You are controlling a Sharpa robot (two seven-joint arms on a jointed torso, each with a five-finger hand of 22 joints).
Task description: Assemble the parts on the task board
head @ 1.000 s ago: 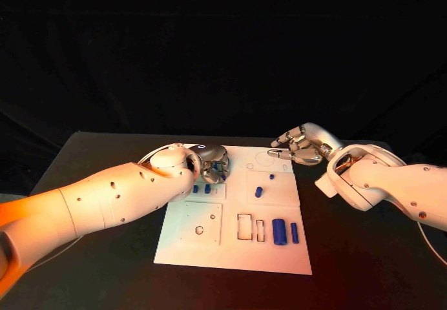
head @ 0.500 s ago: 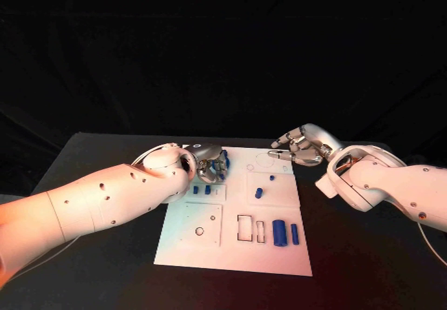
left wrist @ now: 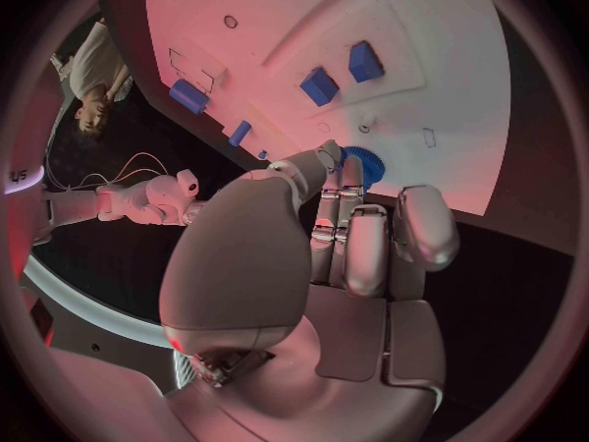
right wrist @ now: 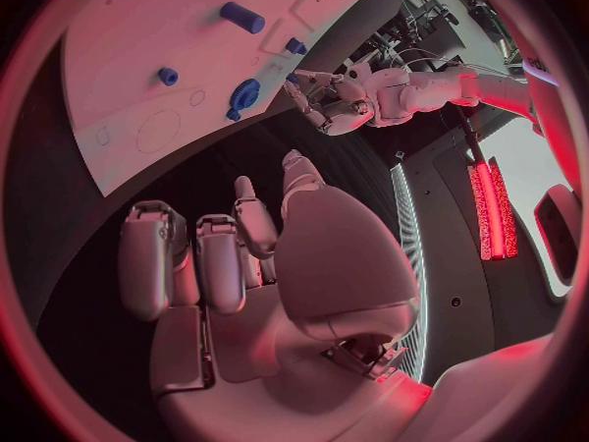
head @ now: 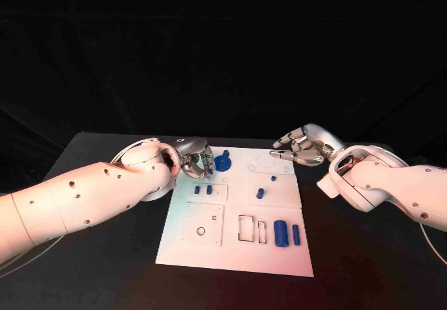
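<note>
1. The task board [head: 238, 258] is seen lying flat in the middle of the black table [head: 373, 258], its long side running away from the robot.
2. The left hand [head: 194, 160] is found at the board's far left corner, its fingers curled inward beside a blue gear [head: 221, 163].
3. The gear is seen on the board just off the fingertips [left wrist: 329, 157]; whether it is touched or pinched cannot be told from the head view, and in the left wrist view it appears to lie free just beyond them.
4. The right hand [head: 303, 147] is held above the table near the board's far right corner, its fingers bent but apart, with nothing gripped.
5. Two small blue blocks [head: 202, 190] are placed side by side in the board's left half, near the left hand.
6. A short blue peg [head: 259, 192] and a smaller blue stud [head: 273, 177] are set near the board's middle.
7. A thick blue cylinder [head: 280, 233] and a thin blue bar [head: 296, 234] lie side by side at the board's near right.
</note>
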